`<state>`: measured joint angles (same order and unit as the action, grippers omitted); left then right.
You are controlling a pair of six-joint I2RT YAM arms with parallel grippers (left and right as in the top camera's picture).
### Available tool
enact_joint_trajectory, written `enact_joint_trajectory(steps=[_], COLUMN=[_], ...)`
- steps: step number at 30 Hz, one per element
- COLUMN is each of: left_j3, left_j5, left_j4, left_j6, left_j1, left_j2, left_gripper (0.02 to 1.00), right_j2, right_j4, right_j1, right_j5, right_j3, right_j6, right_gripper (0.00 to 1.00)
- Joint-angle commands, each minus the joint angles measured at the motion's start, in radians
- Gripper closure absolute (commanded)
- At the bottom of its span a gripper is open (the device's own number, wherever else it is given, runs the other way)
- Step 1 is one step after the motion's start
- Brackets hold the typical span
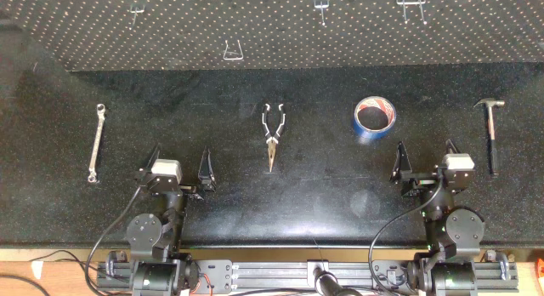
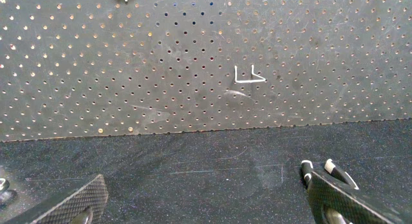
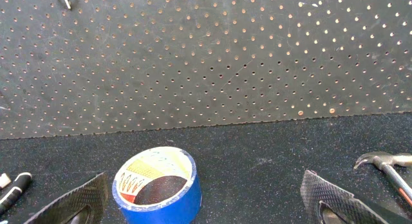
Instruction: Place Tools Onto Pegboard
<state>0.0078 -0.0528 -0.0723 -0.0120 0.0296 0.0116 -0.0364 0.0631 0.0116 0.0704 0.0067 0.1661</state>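
Both my pincers are spread wide and hold nothing, at the near side of the table (image 1: pixel 323 194). Left pincer (image 1: pixel 180 153) sits between the wrench (image 1: pixel 96 143) and the pliers (image 1: pixel 272 136). Right pincer (image 1: pixel 425 148) sits between the blue tape roll (image 1: pixel 375 117) and the hammer (image 1: pixel 490 136). All four tools lie on the table, well apart, none on the pegboard (image 1: pixel 255 24). The tape roll lies between my right pincer and the pegboard. There is a wire hook (image 1: pixel 232 51) low on the pegboard; the upper hooks (image 1: pixel 320 8) are possibly double-pronged, too small to tell.
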Motion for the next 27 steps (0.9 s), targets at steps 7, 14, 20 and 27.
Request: enact_joint_trajectory(steps=[7, 14, 20, 27], left_j3=[-0.002, -0.002, 0.440, 1.050], left_j5=[0.011, -0.061, -0.044, 0.106], left_j4=[-0.006, 0.000, -0.366, -0.872], left_j6=[-0.005, -0.013, 0.203, 0.446], left_j1=[0.000, 0.000, -0.239, -0.675], left_j2=[-0.008, -0.008, 0.364, 1.199], left_gripper=[0.023, 0.023, 0.025, 0.025], right_j2=[-0.002, -0.002, -0.002, -0.002], right_j4=[0.003, 0.003, 0.003, 0.003], right_j1=[-0.007, -0.007, -0.007, -0.007], right_j5=[0.024, 0.024, 0.024, 0.024], right_j3=[-0.003, -0.003, -0.003, -0.003], right_j6=[-0.014, -0.014, -0.014, -0.014], right_gripper=[0.025, 0.025, 0.025, 0.025])
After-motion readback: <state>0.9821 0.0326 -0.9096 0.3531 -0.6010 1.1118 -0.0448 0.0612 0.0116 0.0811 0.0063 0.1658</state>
